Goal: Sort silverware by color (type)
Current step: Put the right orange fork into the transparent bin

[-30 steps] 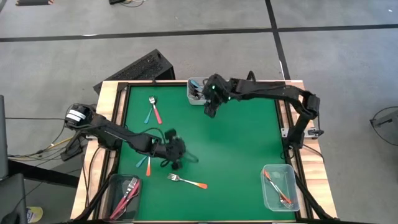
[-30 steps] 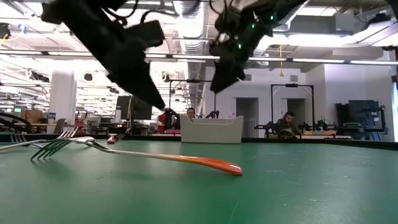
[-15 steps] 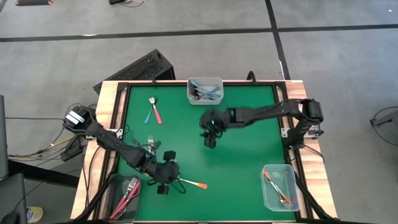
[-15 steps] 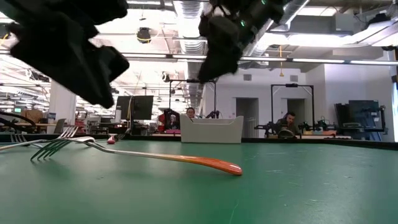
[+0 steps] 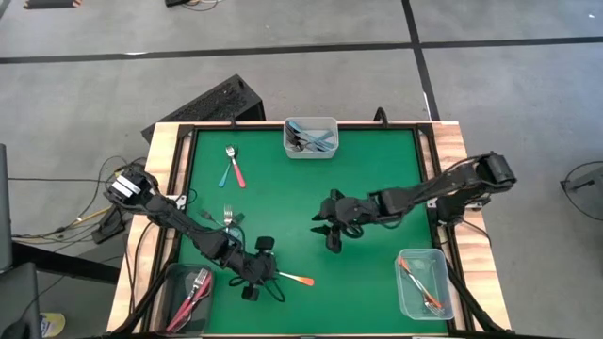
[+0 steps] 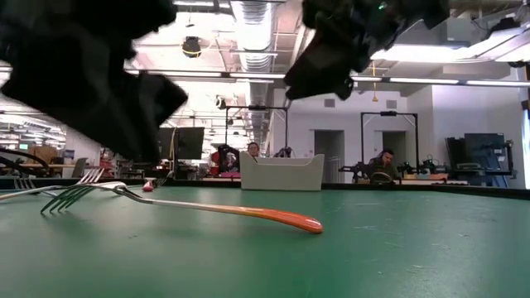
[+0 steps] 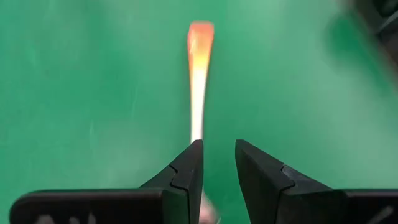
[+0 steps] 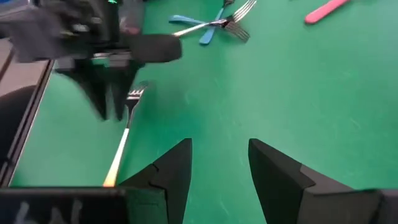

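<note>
An orange-handled fork [image 5: 287,277] lies flat on the green mat near the near edge, also in the low view [image 6: 190,206]. My left gripper [image 5: 256,279] hovers open over its tine end. In the left wrist view the handle [image 7: 199,68] runs away from the fingers [image 7: 217,165] and passes by one fingertip. My right gripper [image 5: 332,239] hangs open and empty over the mat's middle right [image 8: 219,158]. Blue and pink forks [image 5: 232,167] lie crossed at the far left. More forks [image 5: 226,222] lie by my left arm.
A clear container with blue forks [image 5: 311,137] stands at the far edge. One with pink forks [image 5: 189,297] stands at the near left corner. One with orange forks [image 5: 422,282] stands at the near right corner. People sit in the room behind [image 6: 383,162].
My left gripper has gone toward the near edge and come down over the orange fork's tine end. My right gripper has left the far container and gone toward the near edge and a little right, to the mat's middle. The forks have not moved.
</note>
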{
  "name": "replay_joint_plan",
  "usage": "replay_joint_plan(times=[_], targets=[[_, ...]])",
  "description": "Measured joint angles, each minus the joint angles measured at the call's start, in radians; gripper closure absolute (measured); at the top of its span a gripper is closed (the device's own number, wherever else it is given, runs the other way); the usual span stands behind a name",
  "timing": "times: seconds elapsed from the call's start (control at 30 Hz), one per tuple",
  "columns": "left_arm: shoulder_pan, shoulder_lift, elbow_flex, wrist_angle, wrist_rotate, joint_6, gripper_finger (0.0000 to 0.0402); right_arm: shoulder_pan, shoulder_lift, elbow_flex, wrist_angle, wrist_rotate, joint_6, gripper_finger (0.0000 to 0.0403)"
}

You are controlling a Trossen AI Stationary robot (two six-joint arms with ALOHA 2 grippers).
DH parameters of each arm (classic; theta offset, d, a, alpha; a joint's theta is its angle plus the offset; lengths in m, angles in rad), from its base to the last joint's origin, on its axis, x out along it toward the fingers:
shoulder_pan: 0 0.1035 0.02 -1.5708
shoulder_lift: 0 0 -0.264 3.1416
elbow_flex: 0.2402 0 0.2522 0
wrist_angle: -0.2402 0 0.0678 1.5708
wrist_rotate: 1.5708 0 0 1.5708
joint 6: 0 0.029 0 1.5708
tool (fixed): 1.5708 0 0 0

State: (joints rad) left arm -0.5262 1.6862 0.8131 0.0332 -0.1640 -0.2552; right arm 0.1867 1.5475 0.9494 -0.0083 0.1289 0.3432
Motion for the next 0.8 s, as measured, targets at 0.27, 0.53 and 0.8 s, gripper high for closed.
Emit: replay_joint_plan(times=[0.27, 0.53, 0.8], targets=[[0.000, 0.034, 0.001, -0.062, 0.006, -0.055, 0.0321, 0.056, -0.016, -0.047, 0.000, 0.078, 0.065, 0.0221], [0.014, 0.049, 0.003, -0.095, -0.038, -0.066, 0.0389, 0.097, 0.134, -0.046, 0.144, 0.063, 0.099, 0.0221], [0.026, 0.055, 0.024, -0.076, -0.103, -0.015, 0.0376, 0.085, 0.169, -0.045, 0.181, 0.009, 0.100, 0.0221]])
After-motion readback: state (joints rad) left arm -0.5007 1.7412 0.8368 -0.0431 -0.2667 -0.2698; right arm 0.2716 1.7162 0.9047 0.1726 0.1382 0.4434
